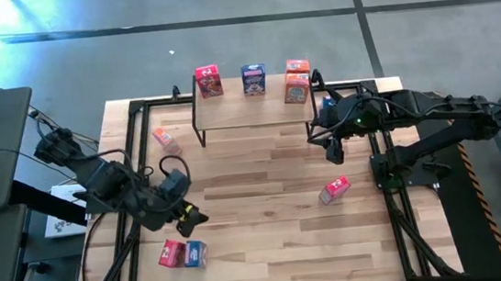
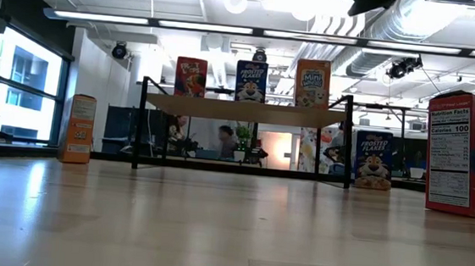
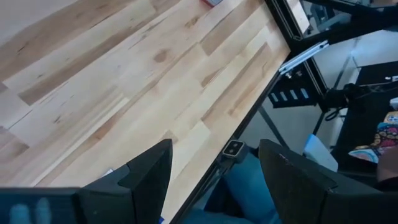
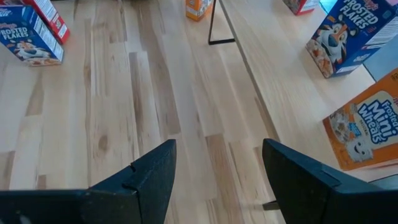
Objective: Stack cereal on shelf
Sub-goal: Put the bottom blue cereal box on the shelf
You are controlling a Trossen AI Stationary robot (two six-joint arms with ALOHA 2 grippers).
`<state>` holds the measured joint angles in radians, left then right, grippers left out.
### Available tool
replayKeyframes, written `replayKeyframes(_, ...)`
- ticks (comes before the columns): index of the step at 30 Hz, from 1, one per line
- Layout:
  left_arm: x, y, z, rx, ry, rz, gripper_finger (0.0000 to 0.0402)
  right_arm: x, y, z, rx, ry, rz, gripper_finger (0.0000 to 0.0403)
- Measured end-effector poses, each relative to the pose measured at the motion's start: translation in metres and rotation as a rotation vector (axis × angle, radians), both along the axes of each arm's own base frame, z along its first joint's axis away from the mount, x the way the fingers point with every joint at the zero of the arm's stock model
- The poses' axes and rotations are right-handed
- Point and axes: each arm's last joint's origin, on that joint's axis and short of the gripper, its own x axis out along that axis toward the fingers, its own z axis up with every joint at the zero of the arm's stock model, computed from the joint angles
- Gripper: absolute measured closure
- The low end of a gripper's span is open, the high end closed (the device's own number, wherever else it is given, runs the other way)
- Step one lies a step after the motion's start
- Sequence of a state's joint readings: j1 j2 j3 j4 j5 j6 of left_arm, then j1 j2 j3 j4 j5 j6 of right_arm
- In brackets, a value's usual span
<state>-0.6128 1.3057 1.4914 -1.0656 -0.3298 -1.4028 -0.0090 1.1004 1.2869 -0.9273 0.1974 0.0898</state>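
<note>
Shelf [image 1: 252, 111] sits at the table's far edge with four cereal boxes on top: pink-red [image 1: 209, 81], blue [image 1: 254, 78], and two orange, one behind the other. Loose boxes: one near the shelf's left leg [image 1: 167, 140], a pink-red and blue pair near-left [image 1: 182, 253], one pink-red right of centre [image 1: 335, 190]. Left gripper [image 1: 191, 218] hovers above the pair, fingers apart, empty. Right gripper [image 1: 333, 150] hangs beside the shelf's right end, fingers apart, empty. Risk: the pair touch, so closing on one could shove the other toward the near edge.

Wooden table [image 1: 270, 249] with shelf [image 1: 252, 103] bearing four cereal boxes [image 1: 254, 78], others scattered.
</note>
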Motion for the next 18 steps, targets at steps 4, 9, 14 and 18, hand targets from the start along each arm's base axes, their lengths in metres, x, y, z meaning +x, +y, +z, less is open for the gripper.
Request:
replayKeyframes(4,0.0017,-0.0011,-0.0016,0.005,0.006,0.0,0.0172,-0.0007,0.0001,-0.0008,0.003,0.011,0.003,0.0171)
replayKeyframes(9,0.0025,-0.0011,-0.0022,0.041,-0.001,-0.015,0.0172,-0.0012,0.0001,-0.0013,0.003,0.019,0.003,0.0171)
replayKeyframes(14,0.0068,-0.0032,-0.0058,0.093,0.0,-0.031,0.0172,-0.0012,0.0001,-0.0014,0.002,0.019,0.004,0.0171)
replayKeyframes(18,0.0082,-0.0031,-0.0066,0.151,-0.013,-0.041,0.0171,-0.0015,0.0001,-0.0016,0.002,0.023,0.006,0.0171)
